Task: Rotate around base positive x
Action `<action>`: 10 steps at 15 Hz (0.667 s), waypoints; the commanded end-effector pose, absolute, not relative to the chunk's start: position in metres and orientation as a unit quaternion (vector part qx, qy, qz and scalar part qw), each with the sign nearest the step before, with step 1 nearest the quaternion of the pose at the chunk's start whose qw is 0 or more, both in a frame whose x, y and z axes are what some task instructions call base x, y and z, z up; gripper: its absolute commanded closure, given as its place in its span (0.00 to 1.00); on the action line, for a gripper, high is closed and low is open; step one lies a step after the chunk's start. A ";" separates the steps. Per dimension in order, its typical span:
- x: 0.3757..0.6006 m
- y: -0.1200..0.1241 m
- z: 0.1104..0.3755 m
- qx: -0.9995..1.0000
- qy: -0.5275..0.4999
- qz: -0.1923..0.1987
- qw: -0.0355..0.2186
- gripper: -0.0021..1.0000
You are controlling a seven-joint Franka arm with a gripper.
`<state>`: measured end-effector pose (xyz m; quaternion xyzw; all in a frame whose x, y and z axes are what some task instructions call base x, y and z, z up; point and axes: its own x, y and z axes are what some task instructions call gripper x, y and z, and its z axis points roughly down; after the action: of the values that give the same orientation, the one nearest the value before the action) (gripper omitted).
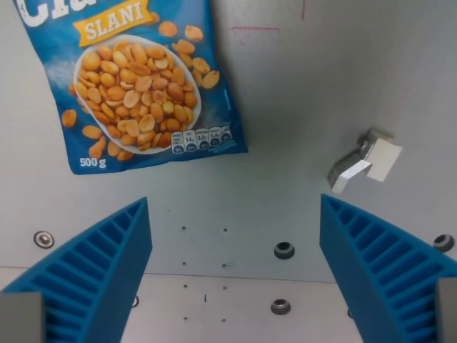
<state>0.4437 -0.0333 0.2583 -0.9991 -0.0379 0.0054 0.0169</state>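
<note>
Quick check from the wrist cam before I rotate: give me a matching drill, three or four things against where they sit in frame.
Things:
1. peanut bag
2. white block
3. gripper
4. red line mark

Places:
A. top, right of centre
B. upper left
C. right side, mid height
D. bottom, fingers spread to both sides

Pairs: 1-B, 2-C, 3-D, 4-A
</note>
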 end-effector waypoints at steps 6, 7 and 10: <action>0.444 -0.038 0.260 -0.990 -0.044 0.000 0.134 0.00; 0.444 -0.038 0.260 -0.989 -0.044 0.000 0.140 0.00; 0.444 -0.038 0.260 -0.986 -0.044 -0.001 0.160 0.00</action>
<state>0.4438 -0.0323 0.2576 -0.9974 -0.0346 -0.0007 0.0630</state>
